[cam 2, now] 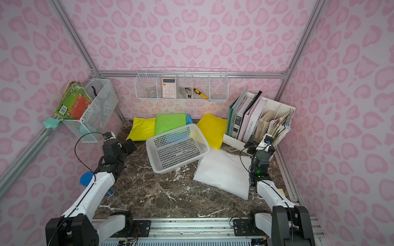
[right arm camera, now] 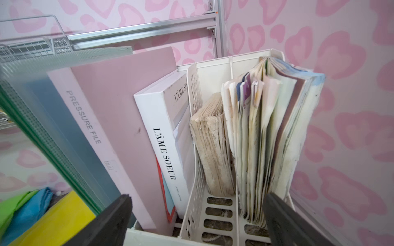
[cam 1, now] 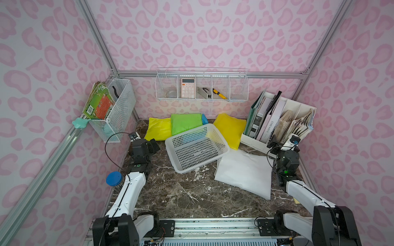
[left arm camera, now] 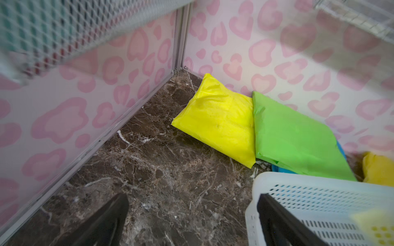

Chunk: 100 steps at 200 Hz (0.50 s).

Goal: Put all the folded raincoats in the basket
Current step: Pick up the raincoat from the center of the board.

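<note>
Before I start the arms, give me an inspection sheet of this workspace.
Surface: dark marble table, no spills seen.
Job's things: basket empty, askew; yellow raincoat, green raincoat over blue raincoat, second yellow raincoat behind it; white raincoat beside it; all outside.
Clutter: file rack with books; side wire basket, back wire basket on walls; blue disc at left.
Claws: left claw open, empty; right claw open, empty, facing file rack.
Cables: left arm cable and right arm cable loop free.
Surroundings: pink patterned walls, metal frame.
</note>
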Tool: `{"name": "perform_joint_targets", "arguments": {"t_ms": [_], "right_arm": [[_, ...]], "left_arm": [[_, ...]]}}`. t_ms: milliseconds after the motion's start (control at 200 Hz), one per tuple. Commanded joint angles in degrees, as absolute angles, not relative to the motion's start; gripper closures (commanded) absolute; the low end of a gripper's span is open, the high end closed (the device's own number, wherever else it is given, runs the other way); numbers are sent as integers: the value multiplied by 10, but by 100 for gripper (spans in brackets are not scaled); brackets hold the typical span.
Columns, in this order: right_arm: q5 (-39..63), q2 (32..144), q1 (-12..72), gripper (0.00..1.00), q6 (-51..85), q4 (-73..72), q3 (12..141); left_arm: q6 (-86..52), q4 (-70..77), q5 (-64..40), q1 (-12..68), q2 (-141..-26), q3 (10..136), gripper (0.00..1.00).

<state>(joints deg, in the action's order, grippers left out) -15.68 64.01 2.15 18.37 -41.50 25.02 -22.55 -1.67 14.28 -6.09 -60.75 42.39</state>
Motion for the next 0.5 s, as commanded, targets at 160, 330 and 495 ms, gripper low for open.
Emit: {"name": "perform_joint_targets", "arguments": {"t_ms": [160,330,495], "right_arm": [[29,556,9,4,281,-88,301],[101,487,17,10,288,5,296],[179,463,46,15,294,11,281]], "left_arm": [[-405,-289,53,-71,-503,485,4],[-360,-420,-167,-66,-462,547,16],[-361,-472,-294,-48,-394,519,19]]}}
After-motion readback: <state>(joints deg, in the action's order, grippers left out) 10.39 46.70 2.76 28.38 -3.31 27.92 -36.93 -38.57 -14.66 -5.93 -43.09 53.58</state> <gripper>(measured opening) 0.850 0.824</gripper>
